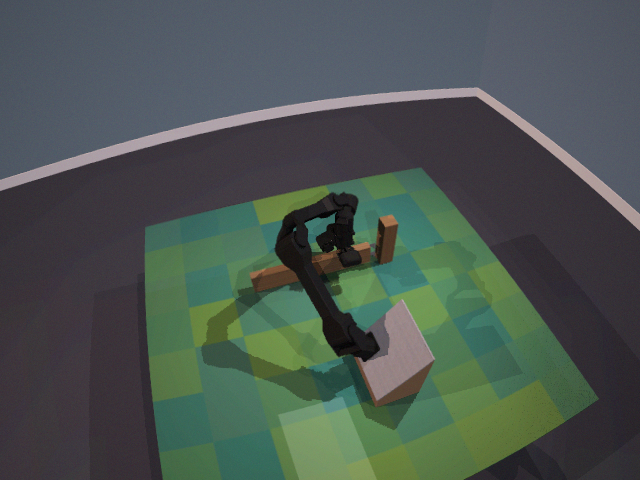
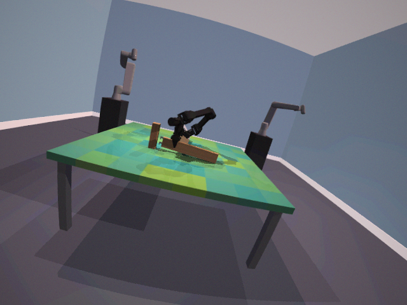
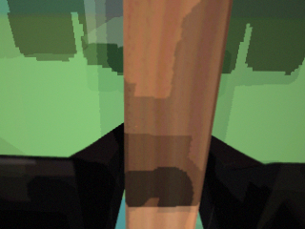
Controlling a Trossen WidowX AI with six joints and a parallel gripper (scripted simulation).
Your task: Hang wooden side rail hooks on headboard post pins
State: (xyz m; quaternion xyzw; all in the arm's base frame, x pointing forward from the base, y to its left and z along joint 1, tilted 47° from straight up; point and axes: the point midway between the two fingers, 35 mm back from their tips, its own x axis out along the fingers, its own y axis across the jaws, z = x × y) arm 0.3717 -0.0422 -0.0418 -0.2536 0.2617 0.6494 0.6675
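The wooden side rail (image 1: 273,279) (image 2: 200,153) (image 3: 157,57) slopes, its hook end raised a little and its far end low at the table top. My gripper (image 1: 344,253) (image 2: 175,142) (image 3: 158,128) is shut on the rail near its hook end, one finger on each side. The headboard post (image 1: 388,240) (image 2: 154,135) stands upright just beyond that end. The steel hooks (image 1: 373,249) (image 2: 161,141) point at the post's slotted side; the exterior view shows a small gap between them and the post. The pins inside the slot cannot be made out.
A block with a slanted pale top (image 1: 400,346) stands near the arm's base. The patchwork table (image 1: 175,377) (image 2: 177,178) bears everything. Two grey arms (image 2: 128,79) (image 2: 285,105) stand on dark pedestals beyond the table.
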